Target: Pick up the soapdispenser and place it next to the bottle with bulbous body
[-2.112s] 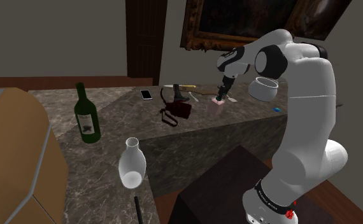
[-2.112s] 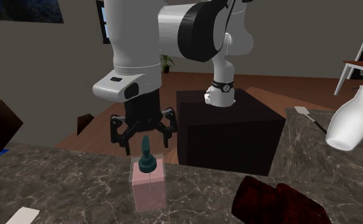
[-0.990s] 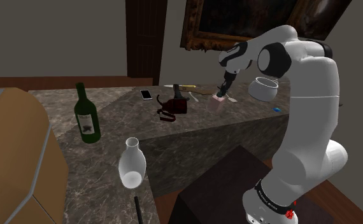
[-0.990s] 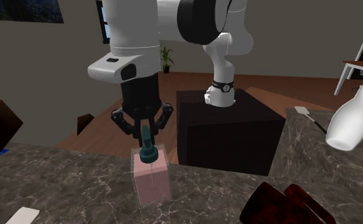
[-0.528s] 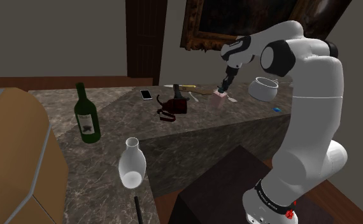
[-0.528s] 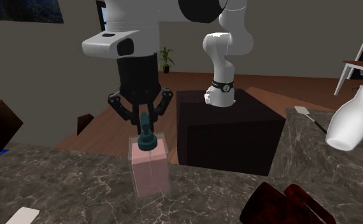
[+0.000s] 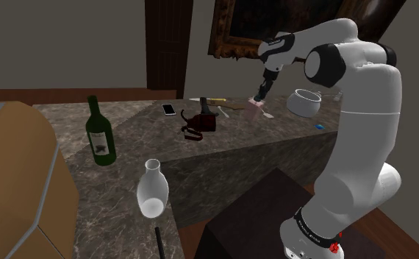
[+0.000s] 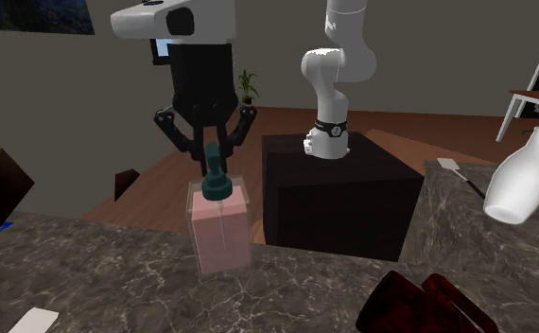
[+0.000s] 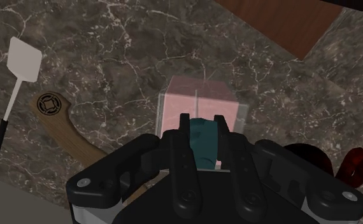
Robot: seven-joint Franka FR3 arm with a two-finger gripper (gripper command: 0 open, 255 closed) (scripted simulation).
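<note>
The soap dispenser (image 8: 220,230) is a pale pink see-through box with a teal pump on top. My gripper (image 8: 213,163) is shut on that pump and holds the dispenser a little above the marble counter (image 8: 107,274). In the shoulder view the dispenser (image 7: 256,106) hangs under the gripper (image 7: 259,98) at the counter's far end. The wrist view shows the fingers (image 9: 184,137) clasping the teal pump, with the pink body (image 9: 199,102) beyond them. The white bulbous bottle (image 7: 152,193) stands near the counter's front corner, far from the dispenser, and also shows at the second exterior view's right (image 8: 523,180).
A green wine bottle (image 7: 99,136) stands left of the white bottle. A dark red bag (image 7: 203,123) and a phone (image 7: 170,110) lie near the dispenser. A white spatula (image 9: 18,73) and a wooden utensil (image 9: 62,121) lie below the hand. A white bowl (image 7: 303,101) sits behind the arm.
The gripper closed on the pump earlier, then rose with it. The dispenser has come up off the counter and the arm has straightened upward.
</note>
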